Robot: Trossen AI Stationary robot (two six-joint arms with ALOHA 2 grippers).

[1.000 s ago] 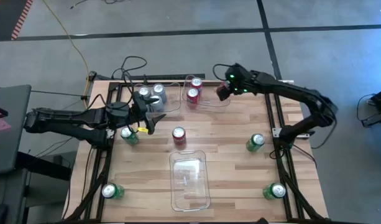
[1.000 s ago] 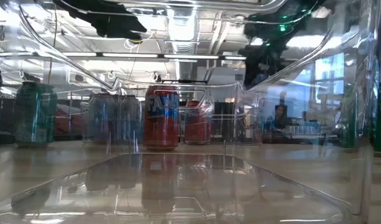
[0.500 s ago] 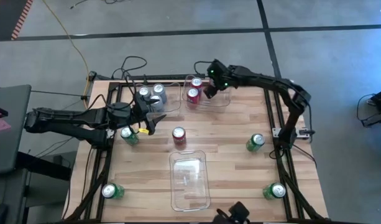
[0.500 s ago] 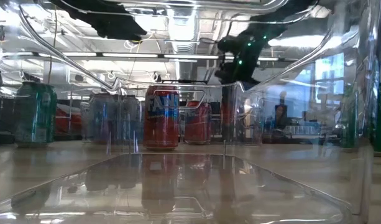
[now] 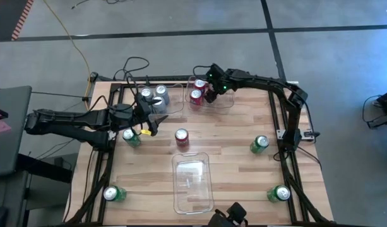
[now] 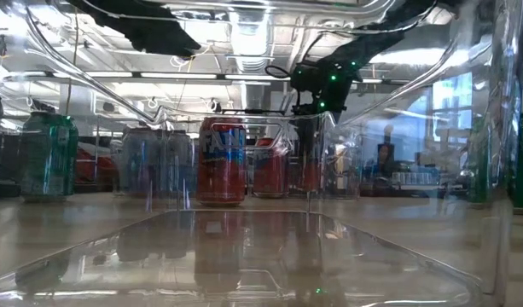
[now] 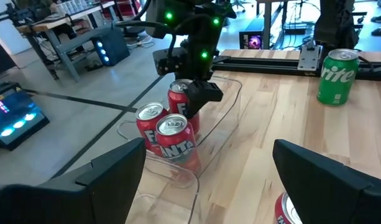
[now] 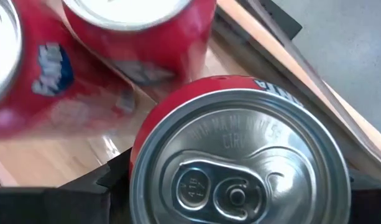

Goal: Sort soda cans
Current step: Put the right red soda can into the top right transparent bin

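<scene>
Since the earlier frame, only the right arm had travelled, carrying its can leftward over the rear bin [image 5: 225,104]. Left gripper [image 5: 156,120] waited open beside a green can [image 5: 130,137]; one red can [image 5: 181,136] stood mid-table. Right gripper [image 5: 209,94] clamped a red can [image 8: 240,162] beside two red cans [image 7: 165,127] inside that bin.

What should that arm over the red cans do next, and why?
Probably open its jaws. The right gripper holds a red can down in the bin beside two other reds, so letting go would likely finish this placement.
</scene>
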